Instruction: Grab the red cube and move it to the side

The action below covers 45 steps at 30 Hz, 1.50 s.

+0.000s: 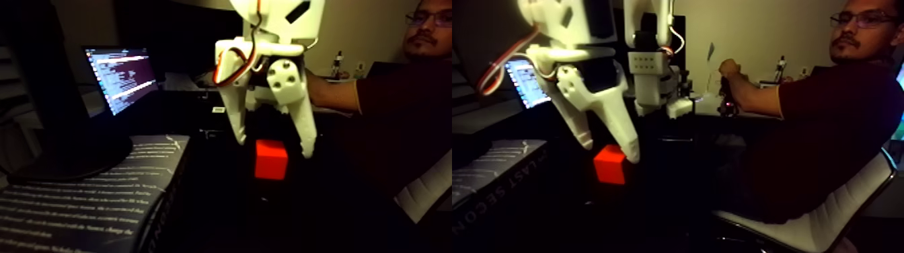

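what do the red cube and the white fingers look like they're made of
The small bright red-orange cube: matte, uniform colour, sharp edges, probably plastic or painted wood; the look leaves it open. The white two-finger gripper has fingers of matte white plastic, likely 3D-printed: blocky moulded shapes, screw holes.

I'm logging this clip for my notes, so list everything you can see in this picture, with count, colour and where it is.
red cube: one, bright red-orange, low in the middle of the fixed view, between the white fingers.
laptop: one, lit screen with text lines, left background.
book: one, dark cover with pale print, lower left.
chair: one, white, lower right, under the person.
person: one, dark red shirt, seated at right, hand on a device.
gripper: one, white, hanging from above, jaws open, a finger on each side of the cube; whether they touch it cannot be told.
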Each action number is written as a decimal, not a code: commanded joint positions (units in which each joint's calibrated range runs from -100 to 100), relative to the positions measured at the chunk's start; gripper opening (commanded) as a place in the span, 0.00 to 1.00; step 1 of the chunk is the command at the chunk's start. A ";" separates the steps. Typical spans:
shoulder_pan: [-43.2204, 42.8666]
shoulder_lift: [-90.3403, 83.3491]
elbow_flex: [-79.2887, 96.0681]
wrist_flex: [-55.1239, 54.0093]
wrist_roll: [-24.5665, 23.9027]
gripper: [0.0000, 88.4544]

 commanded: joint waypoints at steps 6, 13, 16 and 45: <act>0.55 2.65 -1.06 0.31 2.66 0.38; 0.88 3.91 -0.97 0.31 4.66 0.38; 0.47 4.00 -0.88 0.31 5.25 0.38; -1.11 9.54 -5.51 -0.54 4.87 0.38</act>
